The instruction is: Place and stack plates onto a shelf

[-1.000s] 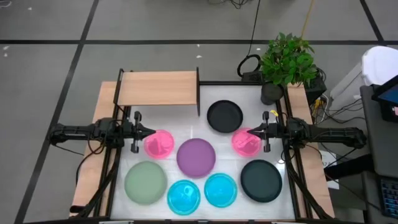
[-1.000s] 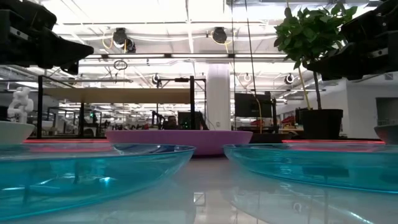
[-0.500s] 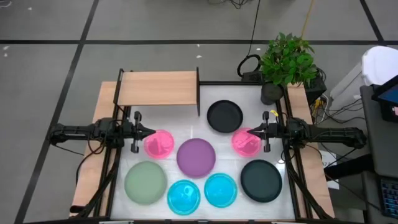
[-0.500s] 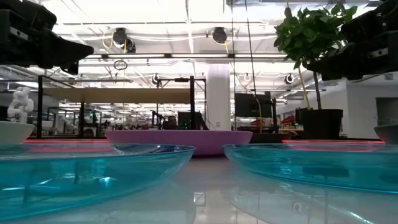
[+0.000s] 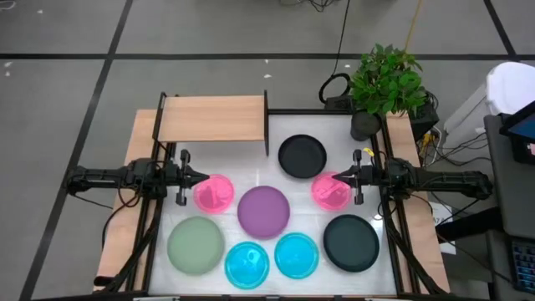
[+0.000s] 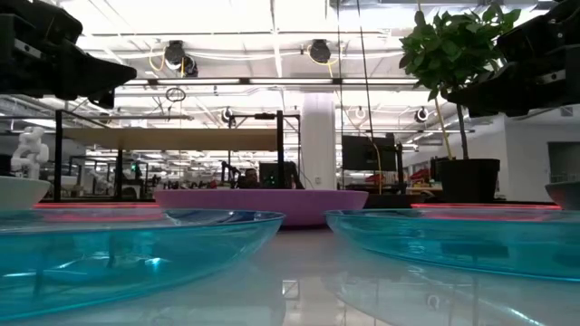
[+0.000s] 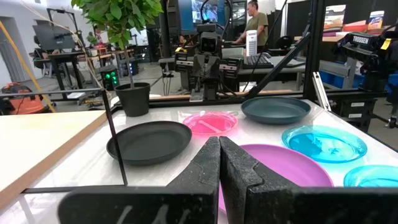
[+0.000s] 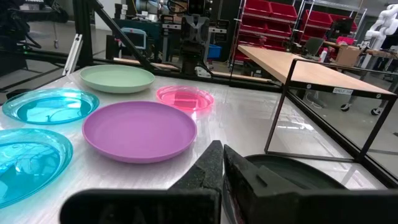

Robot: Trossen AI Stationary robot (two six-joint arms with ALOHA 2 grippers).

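Observation:
Eight plates rest flat on the white table: a black plate (image 5: 302,156), two pink plates (image 5: 216,193) (image 5: 330,191), a purple plate (image 5: 264,210), a sage-green plate (image 5: 196,244), two cyan plates (image 5: 247,263) (image 5: 297,255) and a second black plate (image 5: 351,242). The light-wood shelf (image 5: 213,118) stands at the far left on black posts. My left gripper (image 5: 203,177) is shut and hovers level over the left pink plate's edge. My right gripper (image 5: 337,176) is shut too, above the right pink plate. In the low view both grippers (image 6: 127,74) (image 6: 449,93) hang well above the plates.
A potted plant (image 5: 386,84) stands at the table's far right corner, with cables beside it. The shelf's black posts (image 8: 278,102) rise beside the far black plate (image 7: 149,140). A person (image 7: 255,25) stands in the room beyond the table.

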